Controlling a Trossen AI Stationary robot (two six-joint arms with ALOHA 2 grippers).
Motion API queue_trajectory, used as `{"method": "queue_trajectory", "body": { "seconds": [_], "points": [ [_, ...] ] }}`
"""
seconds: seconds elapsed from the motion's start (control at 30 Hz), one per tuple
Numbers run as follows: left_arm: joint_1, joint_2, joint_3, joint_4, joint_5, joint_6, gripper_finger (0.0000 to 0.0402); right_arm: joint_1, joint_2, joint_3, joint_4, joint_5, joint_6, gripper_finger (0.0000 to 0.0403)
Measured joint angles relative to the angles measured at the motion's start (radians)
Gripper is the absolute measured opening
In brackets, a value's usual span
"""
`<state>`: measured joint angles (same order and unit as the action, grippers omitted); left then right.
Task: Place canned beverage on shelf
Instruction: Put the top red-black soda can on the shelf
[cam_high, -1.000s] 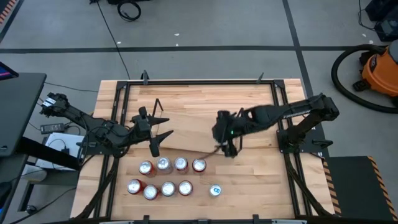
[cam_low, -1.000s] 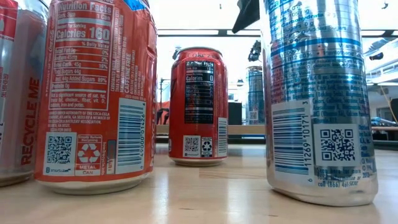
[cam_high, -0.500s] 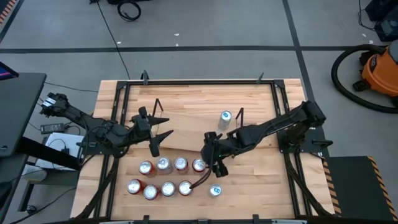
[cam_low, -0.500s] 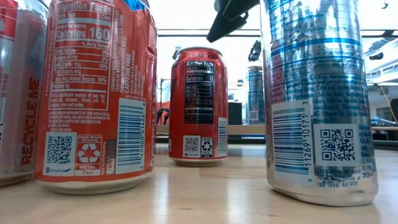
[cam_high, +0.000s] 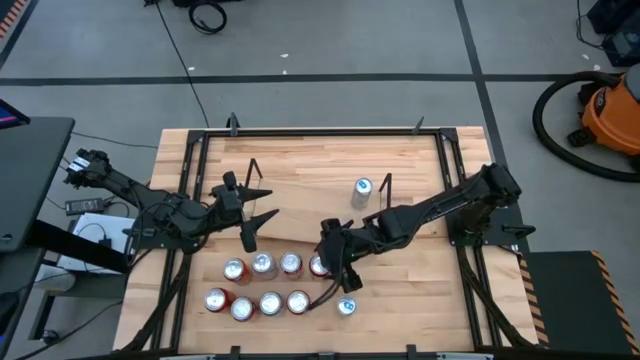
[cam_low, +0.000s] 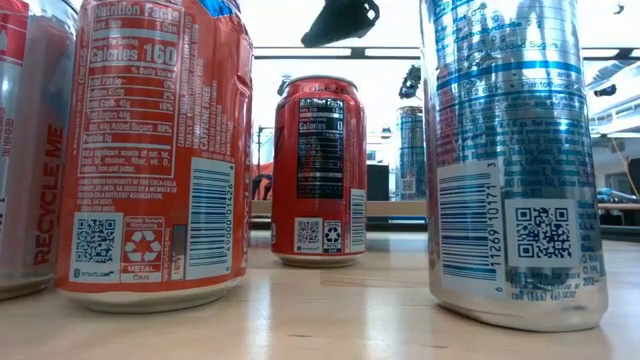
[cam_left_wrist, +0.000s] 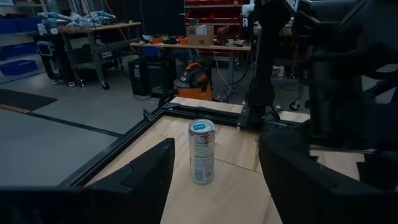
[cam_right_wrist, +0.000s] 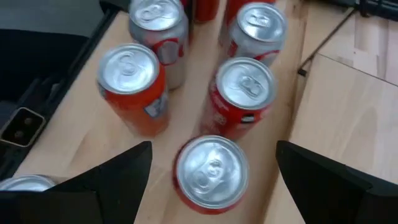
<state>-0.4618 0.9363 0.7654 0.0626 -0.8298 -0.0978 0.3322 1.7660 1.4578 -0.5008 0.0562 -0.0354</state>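
Observation:
Several red and silver cans stand in two rows near the table's front. My right gripper (cam_high: 336, 258) hangs open, slanting down over the red can (cam_high: 318, 265) at the right end of the far row. In the right wrist view its fingers stand either side of that can's silver top (cam_right_wrist: 211, 171) without touching it. A slim silver can (cam_high: 362, 190) stands upright on the shelf (cam_high: 300, 200), a light-wood board with black wire ends. My left gripper (cam_high: 252, 205) waits open and level at the shelf's left end, facing that can (cam_left_wrist: 201, 151).
Other cans crowd close around the red one (cam_right_wrist: 245, 87) (cam_right_wrist: 130, 81). One silver can (cam_high: 346, 305) stands apart at the near right and fills the low view's right side (cam_low: 510, 150). Black rails (cam_high: 455, 190) frame the tabletop. An orange vacuum (cam_high: 605, 115) stands on the floor.
My right gripper has swung from the shelf toward the table's near edge and left, sinking and tipping further down, and now hangs over the red can in the far row. This uncovered the silver can standing on the shelf.

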Motion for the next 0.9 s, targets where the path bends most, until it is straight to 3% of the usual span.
{"method": "queue_trajectory", "body": {
  "seconds": [0.2,0.33,0.9],
  "points": [
    [0.006,0.0,0.0,0.001,0.0,0.005,0.0244,0.023,0.0,-0.015,0.019,0.129,-0.013,0.0361],
    [0.034,0.0,0.0,0.001,0.0,0.004,0.0244,0.038,0.0,-0.056,0.09,0.132,-0.019,0.0362],
    [0.088,0.059,0.0,0.018,0.012,-0.023,0.0244,0.051,-0.002,-0.072,0.097,0.107,-0.017,0.0362]
  ]
}}
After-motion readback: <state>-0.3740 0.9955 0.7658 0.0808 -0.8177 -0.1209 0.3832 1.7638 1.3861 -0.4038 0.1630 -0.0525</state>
